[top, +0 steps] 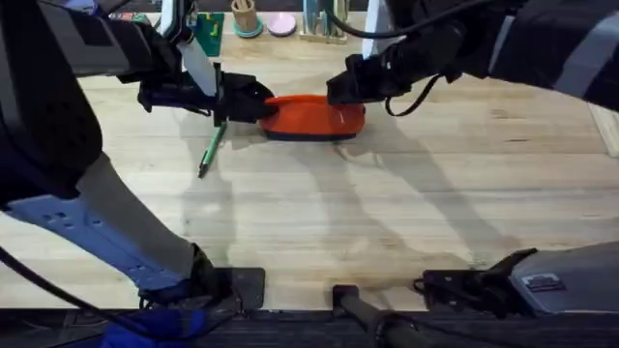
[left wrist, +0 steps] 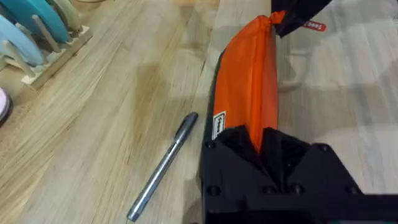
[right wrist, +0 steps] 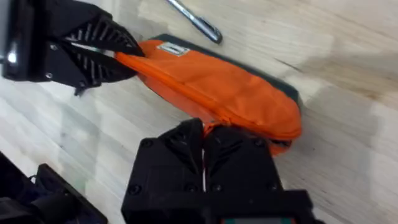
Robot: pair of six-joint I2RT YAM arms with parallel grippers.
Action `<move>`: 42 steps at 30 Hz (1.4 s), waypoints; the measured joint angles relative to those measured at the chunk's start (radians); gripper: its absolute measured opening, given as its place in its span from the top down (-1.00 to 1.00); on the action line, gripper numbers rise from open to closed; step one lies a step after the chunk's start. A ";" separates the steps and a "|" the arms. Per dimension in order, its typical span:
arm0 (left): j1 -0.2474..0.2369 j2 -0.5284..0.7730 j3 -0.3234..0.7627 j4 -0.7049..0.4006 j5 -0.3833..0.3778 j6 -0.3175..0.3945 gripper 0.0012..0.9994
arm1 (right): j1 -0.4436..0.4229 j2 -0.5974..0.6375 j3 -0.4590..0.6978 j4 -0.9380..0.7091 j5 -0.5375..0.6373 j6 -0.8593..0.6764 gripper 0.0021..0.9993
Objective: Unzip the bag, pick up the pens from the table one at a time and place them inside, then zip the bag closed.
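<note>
Overhead, I am watching my left gripper (top: 253,101) pinching the orange pencil pouch (top: 314,117) at one end, while my right gripper (top: 340,89) is clamping together on its top edge at the other. The pouch is sitting on the wooden table (top: 387,203), a green pen (top: 212,150) lying just beside it.

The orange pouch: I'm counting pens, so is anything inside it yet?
Cannot tell. The bag looks zipped along its top, pinched at each end by the left gripper and right gripper. One pen lies on the table beside it.
</note>
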 joint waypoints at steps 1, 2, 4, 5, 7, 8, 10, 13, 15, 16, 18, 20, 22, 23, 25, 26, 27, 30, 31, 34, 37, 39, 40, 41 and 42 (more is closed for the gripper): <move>0.000 0.000 0.000 0.000 0.000 0.000 0.92 | 0.003 0.000 0.000 0.006 0.000 0.005 0.95; 0.000 0.000 0.000 0.001 0.000 0.000 0.92 | 0.006 0.000 0.000 0.013 0.000 0.008 0.95; 0.001 0.000 0.000 0.003 0.000 0.000 0.92 | 0.013 0.000 0.000 0.026 0.003 0.016 0.95; 0.001 0.000 0.000 0.003 0.000 0.000 0.92 | 0.016 0.000 0.000 0.032 0.004 0.022 0.95; 0.002 0.000 0.000 0.003 0.000 0.000 0.92 | 0.022 0.004 0.000 0.045 0.007 0.031 0.95; 0.002 0.000 0.000 0.003 0.000 0.000 0.92 | 0.025 0.009 0.000 0.055 0.007 0.036 0.95; 0.002 0.000 0.000 0.003 0.000 0.000 0.92 | 0.034 0.023 0.000 0.072 0.006 0.042 0.95; 0.002 0.000 0.000 0.003 0.000 0.000 0.92 | 0.051 0.041 0.000 0.102 0.002 0.045 0.95; 0.002 0.000 0.000 0.003 0.000 0.000 0.92 | 0.063 0.054 0.001 0.120 -0.001 0.053 0.95; 0.002 0.000 0.000 0.003 0.000 0.000 0.92 | 0.069 0.060 0.002 0.128 -0.001 0.058 0.95; 0.002 0.000 0.000 0.003 0.000 0.000 0.92 | 0.079 0.073 0.005 0.143 -0.002 0.062 0.95; 0.002 0.000 0.000 0.003 0.000 0.000 0.92 | 0.088 0.083 0.006 0.159 -0.002 0.067 0.95; 0.002 0.000 0.000 0.003 0.000 0.000 0.92 | 0.096 0.089 0.006 0.176 -0.002 0.075 0.95; 0.002 0.000 0.000 0.003 0.000 0.000 0.92 | 0.100 0.090 0.006 0.184 -0.002 0.079 0.95; 0.002 0.000 0.000 0.003 0.000 0.000 0.92 | 0.108 0.090 0.006 0.197 -0.002 0.087 0.95; 0.002 0.000 0.000 0.003 0.000 0.000 0.92 | 0.111 0.090 0.008 0.203 -0.003 0.089 0.95; 0.002 0.000 0.000 0.003 0.000 0.000 0.92 | 0.114 0.090 0.008 0.208 -0.004 0.090 0.95; 0.002 0.000 0.000 0.003 0.000 0.000 0.92 | 0.122 0.093 0.008 0.226 -0.005 0.101 0.95; 0.002 0.000 0.000 0.003 0.000 0.000 0.92 | 0.123 0.096 0.008 0.233 -0.005 0.106 0.95; 0.002 0.000 0.000 0.003 0.000 0.000 0.92 | 0.131 0.115 0.009 0.270 -0.009 0.117 0.95; 0.002 0.000 0.000 0.003 0.000 0.000 0.92 | 0.142 0.136 0.010 0.301 -0.008 0.128 0.95; 0.002 0.000 0.000 0.003 -0.001 0.000 0.92 | 0.147 0.148 0.010 0.315 -0.008 0.136 0.95; 0.002 0.000 0.000 0.003 -0.002 0.000 0.92 | 0.149 0.152 0.010 0.320 -0.008 0.140 0.95; 0.002 0.000 0.000 0.003 -0.002 0.000 0.92 | 0.150 0.156 0.010 0.328 -0.007 0.143 0.95; 0.003 0.000 0.000 0.003 -0.004 0.000 0.92 | 0.150 0.159 0.010 0.336 -0.007 0.148 0.95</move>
